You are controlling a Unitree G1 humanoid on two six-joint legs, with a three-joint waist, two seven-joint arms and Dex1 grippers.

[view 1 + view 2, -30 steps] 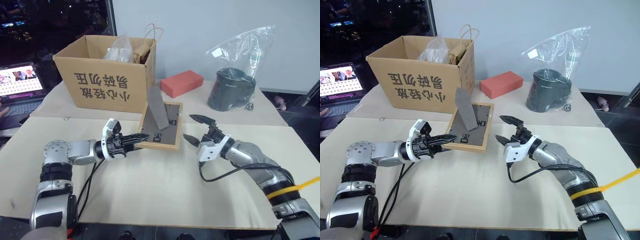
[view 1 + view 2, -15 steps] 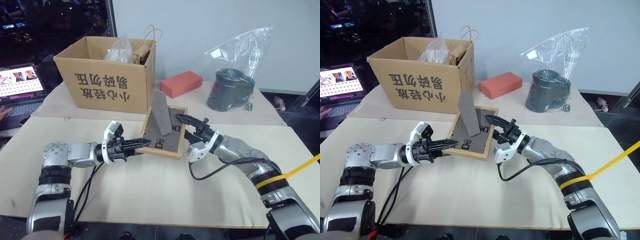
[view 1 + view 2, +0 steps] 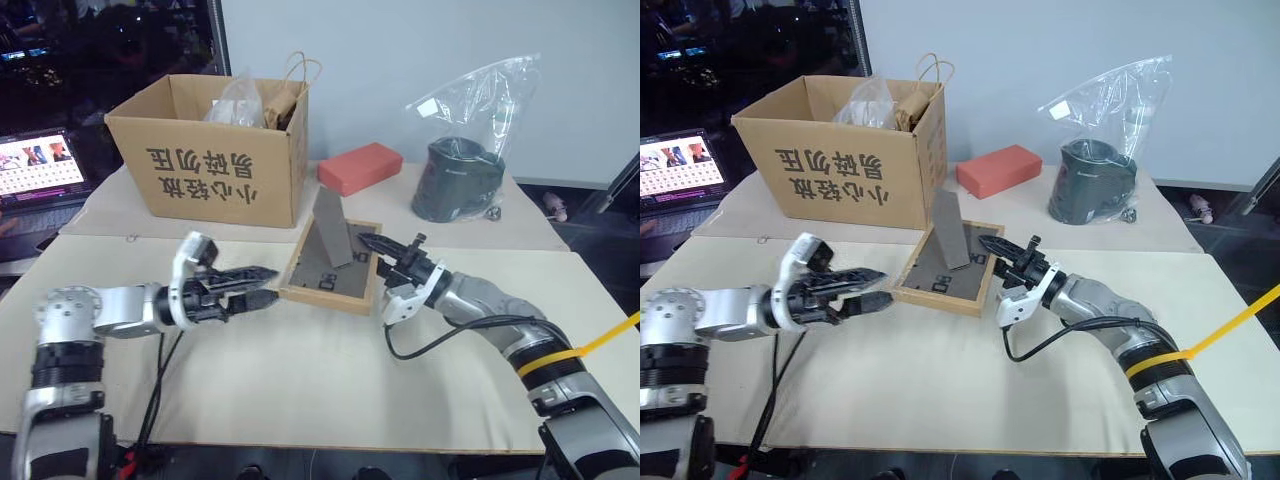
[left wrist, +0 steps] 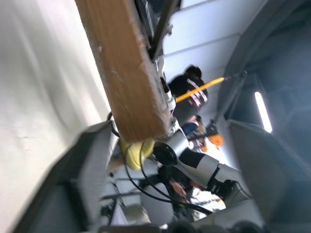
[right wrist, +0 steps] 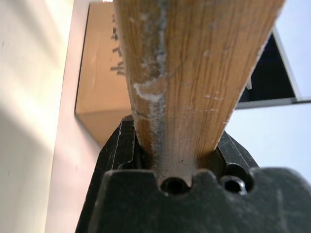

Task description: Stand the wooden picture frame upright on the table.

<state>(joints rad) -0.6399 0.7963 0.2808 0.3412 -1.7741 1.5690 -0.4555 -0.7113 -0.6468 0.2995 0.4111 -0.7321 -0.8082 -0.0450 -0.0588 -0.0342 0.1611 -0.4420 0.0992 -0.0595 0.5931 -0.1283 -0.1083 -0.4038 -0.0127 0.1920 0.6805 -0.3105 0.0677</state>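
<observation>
Our right gripper (image 3: pixel 378 258) is clenched on the right edge of the frame (image 3: pixel 333 264), while our left gripper (image 3: pixel 258 286) hangs released with spread fingers just off the frame's left edge, touching nothing. Close behind the frame stands a cardboard box (image 3: pixel 212 150), with a red block (image 3: pixel 362 167) and a bagged dark pot (image 3: pixel 462 175) farther back on the right and a laptop (image 3: pixel 40 165) off the table's left edge, so the bare table (image 3: pixel 330 380) in front offers the open room. The frame is held back-up above the table, light wood rim around dark grey backing, its stand (image 3: pixel 332 227) folded out and sticking up.
</observation>
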